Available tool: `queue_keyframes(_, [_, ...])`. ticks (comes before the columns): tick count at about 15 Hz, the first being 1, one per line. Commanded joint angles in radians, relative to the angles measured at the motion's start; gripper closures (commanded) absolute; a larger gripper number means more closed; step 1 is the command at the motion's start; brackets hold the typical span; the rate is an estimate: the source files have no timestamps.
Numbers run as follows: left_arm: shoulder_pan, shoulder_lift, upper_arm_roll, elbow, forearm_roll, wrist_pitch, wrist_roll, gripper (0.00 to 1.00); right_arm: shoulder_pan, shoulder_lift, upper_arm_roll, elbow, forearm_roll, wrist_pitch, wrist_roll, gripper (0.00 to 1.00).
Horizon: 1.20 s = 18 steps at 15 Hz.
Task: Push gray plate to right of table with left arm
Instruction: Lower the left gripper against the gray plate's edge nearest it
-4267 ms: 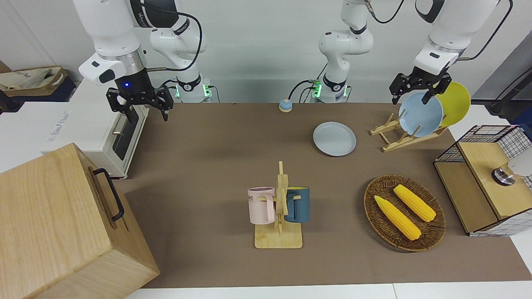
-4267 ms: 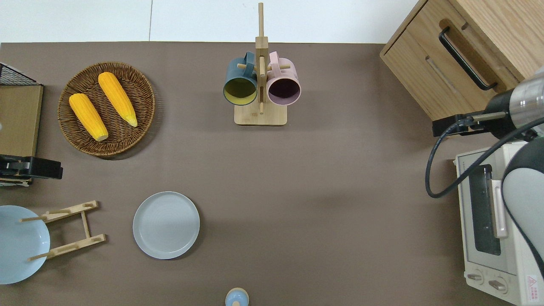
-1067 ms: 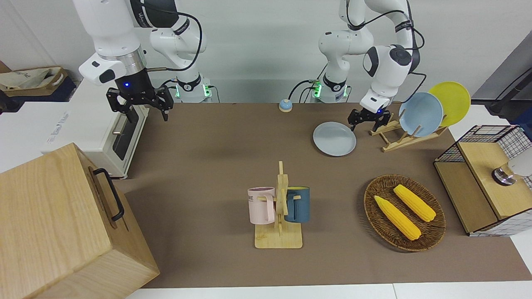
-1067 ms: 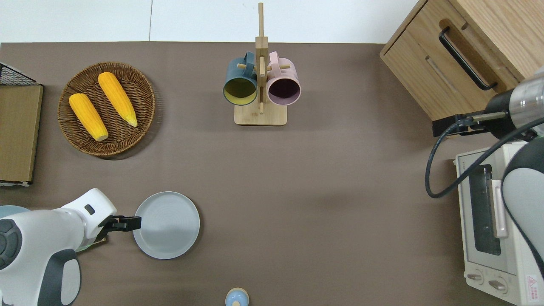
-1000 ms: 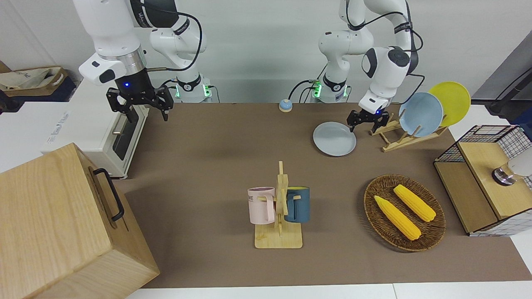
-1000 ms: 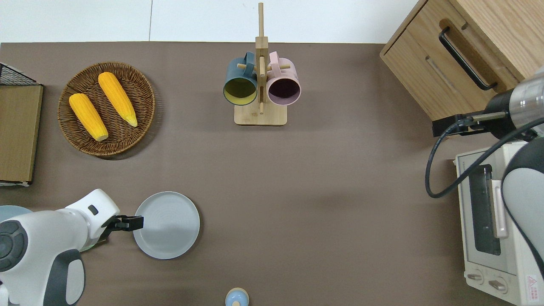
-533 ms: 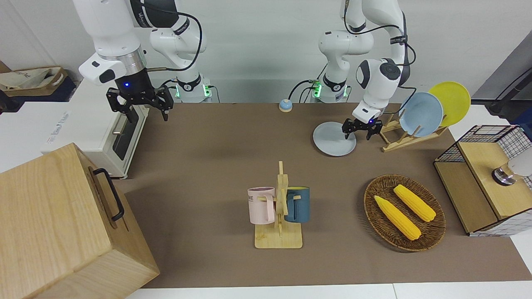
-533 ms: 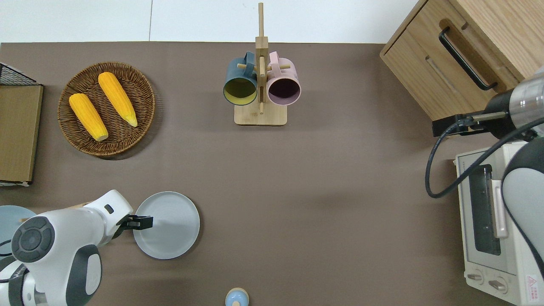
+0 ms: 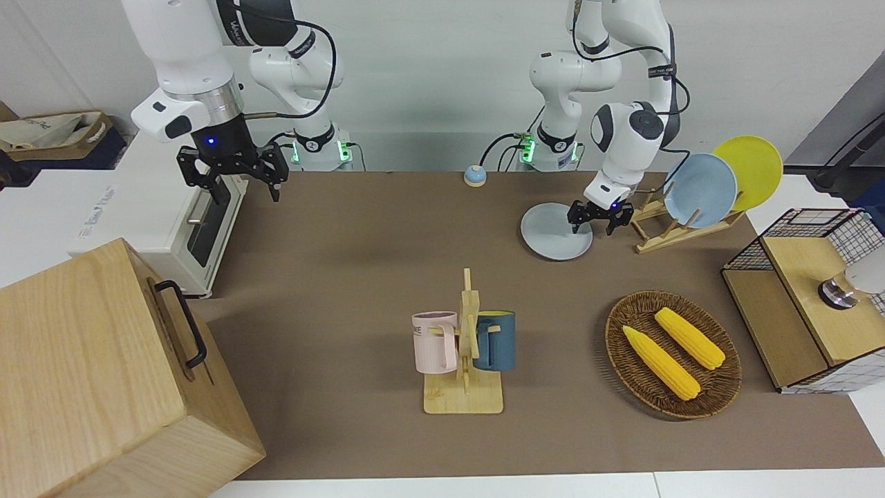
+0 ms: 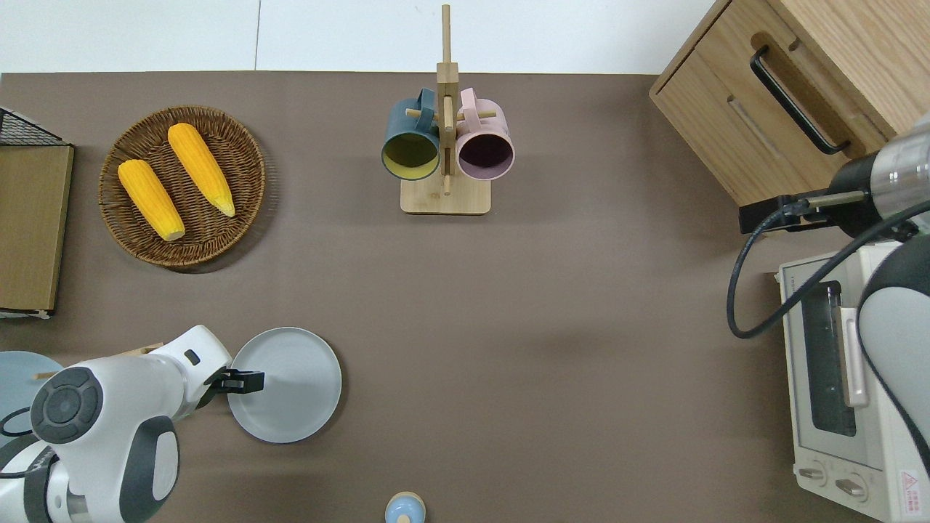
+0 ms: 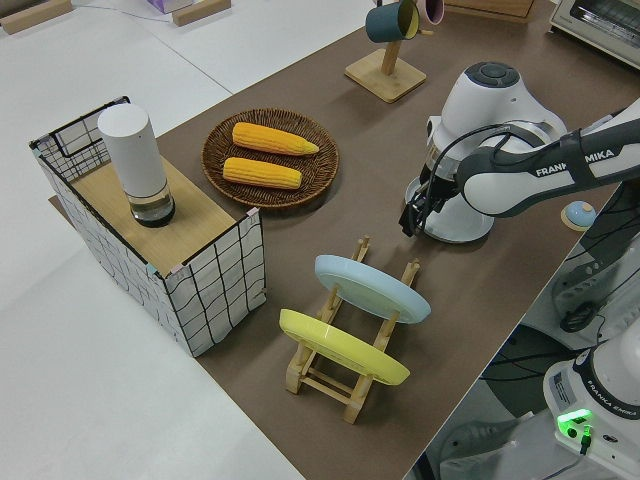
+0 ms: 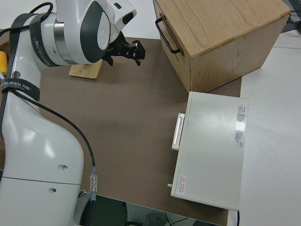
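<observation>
The gray plate [image 9: 553,234] lies flat on the brown table [image 9: 359,277] toward the left arm's end, next to the dish rack; it also shows in the overhead view [image 10: 290,388]. My left gripper [image 9: 597,217] is low at the plate's edge on the rack side, open, with one finger over the rim and the other outside it. In the overhead view the left gripper [image 10: 243,380] reaches just over that rim. My right gripper [image 9: 231,178] is parked, open and empty.
A wooden dish rack [image 9: 657,228] holds a sky-blue plate [image 9: 700,190] and a yellow plate [image 9: 753,169]. A corn basket [image 9: 672,354], a mug rack [image 9: 464,360], a small bell [image 9: 474,176], a wooden box [image 9: 104,373] and a toaster oven [image 9: 159,221] stand around.
My left arm came down from over the dish rack and slid its gripper onto the gray plate's rim. The plate has not visibly moved. The right arm stayed still.
</observation>
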Motion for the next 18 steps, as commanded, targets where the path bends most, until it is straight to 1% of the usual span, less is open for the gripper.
queue_keyframes(1, [-0.017,0.007,0.009,-0.019,-0.018,0.042,0.013,0.21,-0.002,-0.005,0.003,0.003,0.007,-0.002,0.006,0.017])
queue_keyframes(3, [-0.017,0.013,0.009,-0.019,-0.018,0.044,0.013,0.41,-0.002,-0.005,0.003,0.001,0.007,-0.002,0.006,0.017])
queue_keyframes(4, [-0.017,0.015,0.009,-0.019,-0.018,0.048,0.012,0.58,-0.002,-0.005,0.003,0.001,0.007,-0.002,0.006,0.017])
queue_keyframes(5, [-0.017,0.018,0.009,-0.019,-0.020,0.054,0.012,0.72,-0.002,-0.005,0.003,0.003,0.007,-0.002,0.006,0.017])
queue_keyframes(6, [-0.017,0.018,0.011,-0.019,-0.018,0.056,0.012,0.84,-0.002,-0.005,0.003,0.003,0.007,-0.002,0.006,0.017])
queue_keyframes(8, [-0.015,0.020,0.011,-0.019,-0.018,0.057,0.012,1.00,-0.002,-0.005,0.003,0.003,0.007,-0.003,0.006,0.017])
queue_keyframes(11, [-0.017,0.023,0.011,-0.019,-0.018,0.057,0.013,1.00,-0.002,-0.005,0.003,0.001,0.007,-0.002,0.006,0.017])
queue_keyframes(16, [-0.018,0.046,0.008,-0.015,-0.021,0.070,-0.008,1.00,-0.002,-0.005,0.003,0.003,0.007,-0.002,0.006,0.017])
queue_keyframes(17, [-0.021,0.049,0.006,-0.013,-0.035,0.070,-0.014,1.00,-0.002,-0.005,0.003,0.003,0.007,-0.002,0.006,0.017])
queue_keyframes(18, [-0.044,0.050,0.006,-0.013,-0.058,0.071,-0.020,1.00,-0.002,-0.005,0.003,0.001,0.007,-0.002,0.006,0.017])
